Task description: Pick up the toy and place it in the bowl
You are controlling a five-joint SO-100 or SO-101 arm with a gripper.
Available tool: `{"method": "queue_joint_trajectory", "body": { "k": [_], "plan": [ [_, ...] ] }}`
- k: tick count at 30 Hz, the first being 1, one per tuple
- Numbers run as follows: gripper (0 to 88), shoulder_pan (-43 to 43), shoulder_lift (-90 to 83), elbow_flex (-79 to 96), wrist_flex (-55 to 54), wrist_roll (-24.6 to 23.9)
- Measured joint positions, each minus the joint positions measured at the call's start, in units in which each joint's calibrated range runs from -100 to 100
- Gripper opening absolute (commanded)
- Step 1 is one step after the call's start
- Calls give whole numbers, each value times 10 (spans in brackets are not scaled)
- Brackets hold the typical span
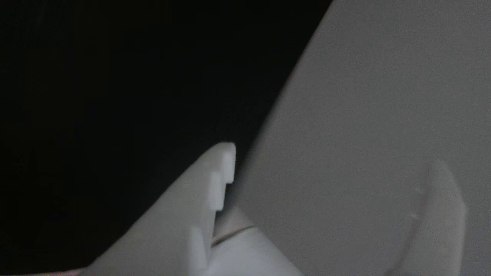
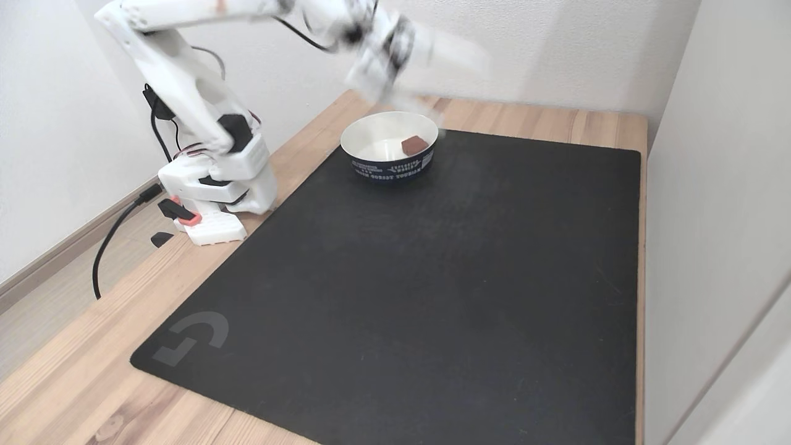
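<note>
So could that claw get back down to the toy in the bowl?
Probably yes: the toy lies uncovered in the open bowl, and the blurred claw sits just above its rim.

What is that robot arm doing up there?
The white robot arm has its hand raised above the bowl, blurred, so whether it is open is unclear. The dark red toy lies inside the bowl, against the inner wall on the right in the fixed view. The bowl stands at the far edge of the black mat on the wooden table.
</note>
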Motion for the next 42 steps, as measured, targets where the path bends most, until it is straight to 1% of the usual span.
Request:
{"method": "queue_joint_trajectory", "body": {
  "k": [1,2,3,4,6,9,11,13,14,16,18,25,28,31,32,36,37,41,42],
  "plan": [
    [10,19,2,9,0,0],
    [31,33,-1,26,1,2],
    [31,54,-7,43,1,3],
    [25,95,-22,79,1,1],
    [24,100,-35,109,1,2],
    [24,109,-105,226,1,0],
    [24,98,-131,257,1,-1],
    [24,94,-176,316,1,-1],
    [24,77,-211,366,1,-2],
    [24,79,-236,393,1,-5],
    [24,66,-289,461,1,-3],
    [24,62,-405,583,1,-3],
    [24,63,-497,641,1,-3],
    [24,67,-547,683,1,-3],
    [24,67,-595,707,1,-3],
    [24,65,-650,729,17,-3],
    [24,57,-679,730,30,-5],
    [24,18,-696,730,57,-4],
    [24,21,-707,732,64,-3]
  ]
}}
